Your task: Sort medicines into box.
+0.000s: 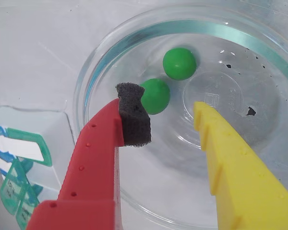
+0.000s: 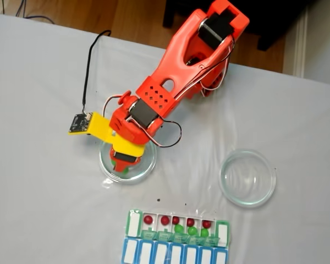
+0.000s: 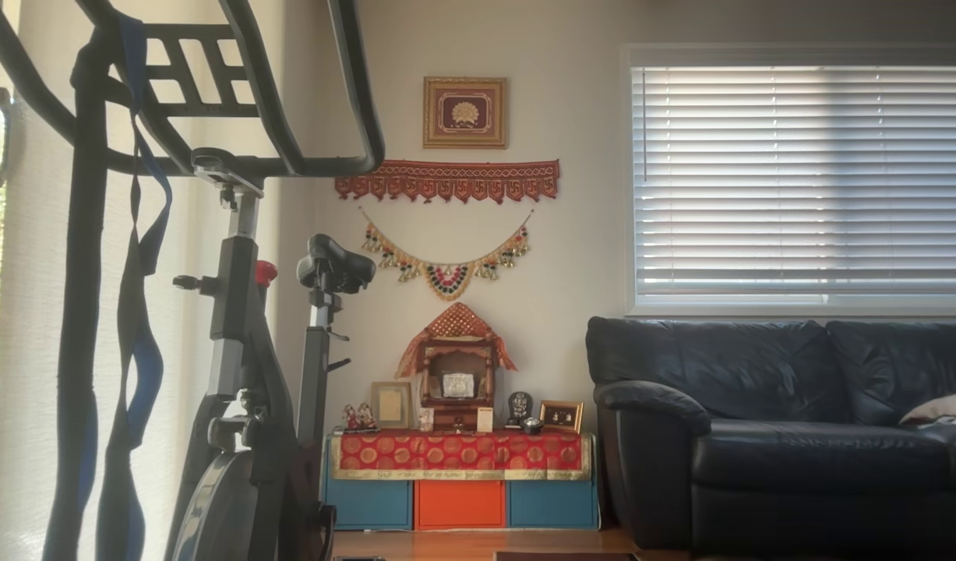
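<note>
Inside the glass dish (image 1: pixel 110 52), your tool (image 1: pixel 170 120) gapes released beside a glossy green ball (image 1: pixel 156 96); light, slippery: pinch across its middle.

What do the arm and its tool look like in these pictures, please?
The arm is orange-red printed plastic with dark motors, a perforated panel and thin loose wires. A yellow bracket carries a small camera board on a black cable. The tool has one red finger tipped with dark foam and one notched yellow finger.
</note>
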`<state>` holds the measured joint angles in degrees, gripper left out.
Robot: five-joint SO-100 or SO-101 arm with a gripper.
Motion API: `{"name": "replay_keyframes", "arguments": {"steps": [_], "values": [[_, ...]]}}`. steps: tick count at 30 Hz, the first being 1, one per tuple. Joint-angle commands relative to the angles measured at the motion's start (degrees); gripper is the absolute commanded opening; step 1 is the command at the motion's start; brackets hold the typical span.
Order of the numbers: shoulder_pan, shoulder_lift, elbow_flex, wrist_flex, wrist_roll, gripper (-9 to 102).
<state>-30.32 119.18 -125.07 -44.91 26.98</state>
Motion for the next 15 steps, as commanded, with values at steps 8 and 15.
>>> {"name": "replay_keyframes", "arguments": {"steps": [8, 15], "values": [[1.05, -4.31, 3.69, 3.25, 0.18, 18], [1.67, -6.59, 5.10, 3.25, 0.00, 20]]}}
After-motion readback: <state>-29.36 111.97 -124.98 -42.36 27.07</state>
